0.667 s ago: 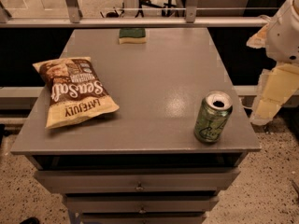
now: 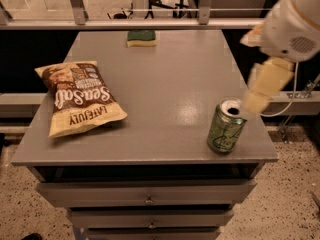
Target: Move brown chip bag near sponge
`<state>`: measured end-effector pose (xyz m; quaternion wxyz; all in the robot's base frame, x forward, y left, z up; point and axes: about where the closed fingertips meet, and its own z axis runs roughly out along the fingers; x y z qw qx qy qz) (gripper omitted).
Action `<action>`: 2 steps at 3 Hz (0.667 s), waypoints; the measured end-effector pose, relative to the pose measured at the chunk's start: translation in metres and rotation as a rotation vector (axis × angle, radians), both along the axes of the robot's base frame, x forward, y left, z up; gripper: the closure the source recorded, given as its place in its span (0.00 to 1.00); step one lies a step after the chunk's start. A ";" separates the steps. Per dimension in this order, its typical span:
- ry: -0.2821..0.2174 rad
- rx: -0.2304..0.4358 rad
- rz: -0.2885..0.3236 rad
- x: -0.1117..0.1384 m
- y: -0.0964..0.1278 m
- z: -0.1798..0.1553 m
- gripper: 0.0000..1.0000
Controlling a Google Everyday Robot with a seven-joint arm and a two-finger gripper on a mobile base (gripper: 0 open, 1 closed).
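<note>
The task is only at its beginning, as far as I can judge. The brown chip bag (image 2: 80,98) lies flat near the left edge of the table (image 2: 170,79), closer to the front left corner than to the back one, with its printed side up. The sponge (image 2: 141,37) lies at the back edge of the table, about in the middle of that edge, green side up. The two are well apart, with bare table between them, so nothing of the move is done.

My claw (image 2: 257,100) is on the other side, above the right edge of the table, just above and beside the open top of a green drink can (image 2: 226,127) that stands near the front right corner. It holds nothing that I can see, and it is open. It is far from the bag.

What is left, I think, is everything: to cross the table to the left edge without knocking the can, to take the bag, to carry it toward the back edge and to put it down beside the sponge.
</note>
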<state>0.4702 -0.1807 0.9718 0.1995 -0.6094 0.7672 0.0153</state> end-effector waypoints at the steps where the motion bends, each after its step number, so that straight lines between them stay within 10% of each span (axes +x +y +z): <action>1: 0.037 0.180 0.062 0.048 0.092 -0.010 0.00; 2: 0.076 0.311 0.097 0.061 0.170 -0.002 0.00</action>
